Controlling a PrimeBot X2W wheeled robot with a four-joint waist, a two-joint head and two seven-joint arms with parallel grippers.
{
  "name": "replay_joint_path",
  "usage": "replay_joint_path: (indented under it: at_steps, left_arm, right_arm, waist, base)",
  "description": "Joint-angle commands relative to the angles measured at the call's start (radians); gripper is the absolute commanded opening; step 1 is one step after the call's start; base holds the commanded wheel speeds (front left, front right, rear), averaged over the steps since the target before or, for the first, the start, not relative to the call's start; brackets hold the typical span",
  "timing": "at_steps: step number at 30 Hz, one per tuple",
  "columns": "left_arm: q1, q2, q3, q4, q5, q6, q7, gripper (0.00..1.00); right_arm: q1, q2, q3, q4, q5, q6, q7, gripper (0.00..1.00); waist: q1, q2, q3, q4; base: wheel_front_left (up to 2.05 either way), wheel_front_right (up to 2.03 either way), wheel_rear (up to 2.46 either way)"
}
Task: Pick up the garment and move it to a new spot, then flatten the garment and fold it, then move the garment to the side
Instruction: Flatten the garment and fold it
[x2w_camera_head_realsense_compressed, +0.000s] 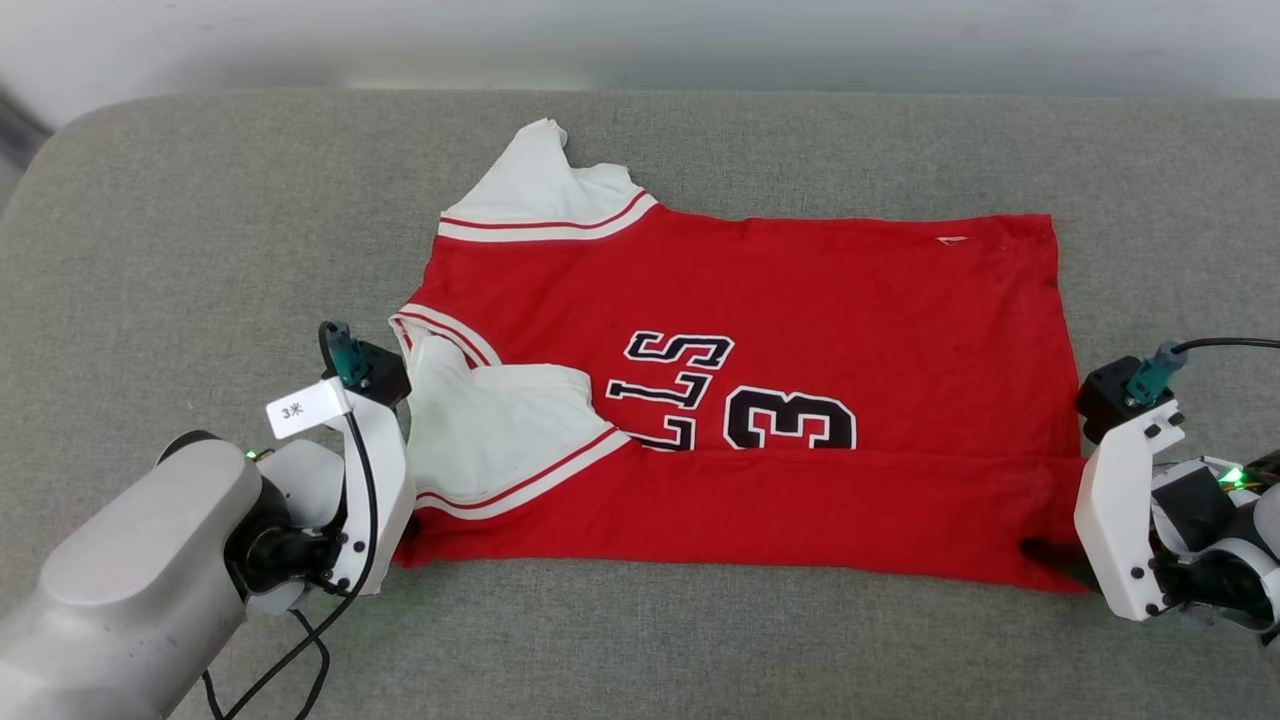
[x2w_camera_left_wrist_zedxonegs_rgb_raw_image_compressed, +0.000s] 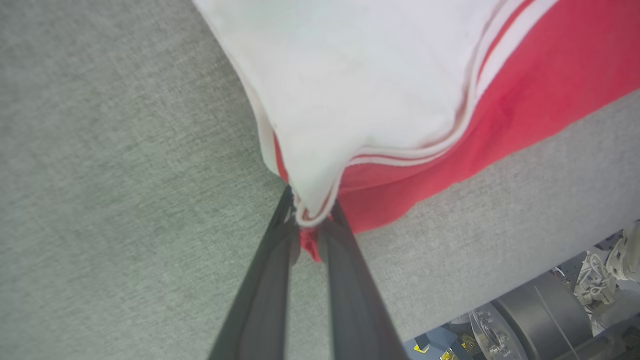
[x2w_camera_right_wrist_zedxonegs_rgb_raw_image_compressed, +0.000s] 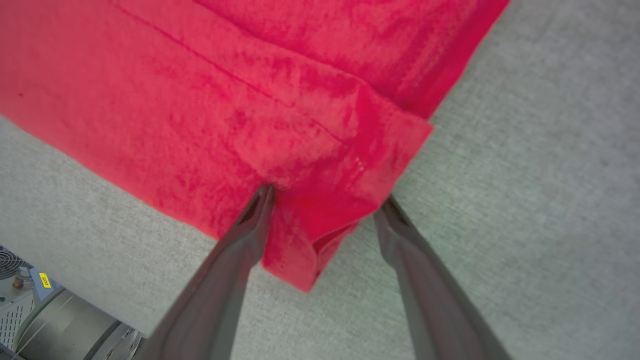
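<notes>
Two near corners of the shirt (x2w_camera_head_realsense_compressed: 800, 300), flat on the cushion (x2w_camera_head_realsense_compressed: 200, 200): left tool (x2w_camera_left_wrist_zedxonegs_rgb_raw_image_compressed: 311, 200) pinches the 7 o'clock one, right tool (x2w_camera_right_wrist_zedxonegs_rgb_raw_image_compressed: 327, 195) gapes wide astride 5 o'clock, so lifting now would likely drag it lopsided.

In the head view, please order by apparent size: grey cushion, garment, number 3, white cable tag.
Largest first:
grey cushion
garment
number 3
white cable tag
The tag sits nearer the camera, but it still looks smallest.
</notes>
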Motion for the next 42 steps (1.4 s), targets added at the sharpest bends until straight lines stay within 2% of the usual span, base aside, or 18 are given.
replay_joint_path:
  at_steps: [1, 3, 4, 5, 14, 25, 30, 34, 35, 36, 37, 42]
  left_arm:
    - [0.000, -0.005, -0.007, 0.002, -0.002, -0.003, -0.006, 0.00]
    - [0.008, -0.004, -0.008, 0.005, -0.006, -0.004, -0.013, 0.00]
    - [0.013, -0.003, -0.009, 0.007, -0.009, -0.004, -0.014, 0.00]
    - [0.017, -0.002, -0.011, 0.008, -0.009, -0.005, -0.016, 0.00]
    - [0.061, 0.029, -0.008, -0.012, -0.043, -0.005, -0.039, 0.00]
    - [0.141, 0.061, -0.024, -0.069, -0.069, -0.003, -0.050, 0.00]
    - [0.179, 0.081, -0.043, -0.079, -0.066, 0.002, -0.039, 0.00]
    - [0.204, 0.091, -0.052, -0.086, -0.072, 0.010, -0.035, 0.00]
    - [0.211, 0.093, -0.056, -0.088, -0.068, 0.012, -0.034, 0.00]
    - [0.214, 0.094, -0.059, -0.090, -0.064, 0.016, -0.034, 0.22]
    - [0.214, 0.095, -0.057, -0.092, -0.059, 0.021, -0.044, 1.00]
    - [0.179, 0.109, -0.028, -0.123, -0.053, 0.023, -0.078, 1.00]
  right_arm:
    - [0.043, 0.042, 0.035, 0.018, 0.011, 0.003, -0.012, 1.00]
    - [0.040, 0.046, 0.046, 0.025, 0.021, 0.003, -0.034, 1.00]
    - [0.036, 0.044, 0.048, 0.029, 0.026, 0.003, -0.046, 0.33]
    - [0.032, 0.040, 0.053, 0.030, 0.032, 0.003, -0.052, 0.00]
    - [0.011, -0.046, 0.051, 0.000, 0.090, 0.002, -0.147, 0.00]
    - [0.123, -0.177, 0.041, -0.089, 0.166, 0.001, -0.172, 0.00]
    - [0.203, -0.200, 0.031, -0.121, 0.179, 0.001, -0.176, 0.00]
    - [0.243, -0.186, 0.026, -0.118, 0.163, 0.001, -0.179, 0.00]
    - [0.247, -0.177, 0.025, -0.114, 0.160, 0.001, -0.182, 0.16]
    - [0.248, -0.169, 0.020, -0.112, 0.155, 0.001, -0.189, 0.96]
    - [0.248, -0.162, 0.014, -0.110, 0.150, 0.001, -0.200, 1.00]
    - [0.225, -0.140, -0.037, -0.125, 0.096, 0.001, -0.300, 1.00]
  waist:
    - [0.0000, -0.0001, 0.000, -0.001]
    - [0.0000, -0.0001, -0.004, -0.003]
    - [0.0000, -0.0001, -0.008, -0.004]
    - [0.0000, -0.0001, -0.013, -0.005]
    - [0.0000, -0.0001, -0.083, -0.011]
    - [0.0000, -0.0001, -0.121, -0.012]
    - [0.0000, -0.0001, -0.118, -0.017]
    - [0.0000, -0.0001, -0.114, -0.024]
    - [0.0000, -0.0001, -0.114, -0.025]
    - [0.0000, -0.0001, -0.115, -0.026]
    - [0.0000, -0.0001, -0.116, -0.026]
    - [0.0000, -0.0001, -0.138, -0.025]
  base:
    - [0.00, 0.00, 0.00]
    - [0.00, 0.00, 0.00]
    - [0.00, 0.00, 0.00]
    - [0.00, 0.00, 0.00]
    - [0.00, 0.00, 0.00]
    - [0.00, 0.00, 0.00]
    - [0.00, 0.00, 0.00]
    - [0.00, 0.00, 0.00]
    - [0.00, 0.00, 0.00]
    - [0.00, 0.00, 0.00]
    - [0.00, 0.00, 0.00]
    - [0.00, 0.00, 0.00]
